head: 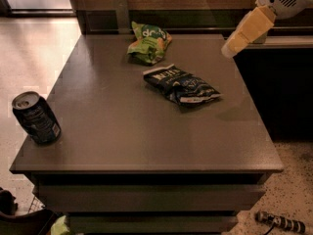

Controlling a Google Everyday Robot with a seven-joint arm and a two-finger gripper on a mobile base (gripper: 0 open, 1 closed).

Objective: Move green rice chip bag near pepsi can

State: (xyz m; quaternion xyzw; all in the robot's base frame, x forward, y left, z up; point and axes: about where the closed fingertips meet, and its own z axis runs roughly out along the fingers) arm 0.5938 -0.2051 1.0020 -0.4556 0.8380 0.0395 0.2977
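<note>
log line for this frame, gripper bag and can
gripper: over far right edge of table, apart from bags | green rice chip bag: far side | pepsi can: upright, front left corner | blue snack bag: centre

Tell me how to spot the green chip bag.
Look at the dark table; at its far edge, left of the pincer hanging by the right corner, lies the green rice chip bag. Unlike the dark blue bag nearer the middle, it is light green with orange.
</note>
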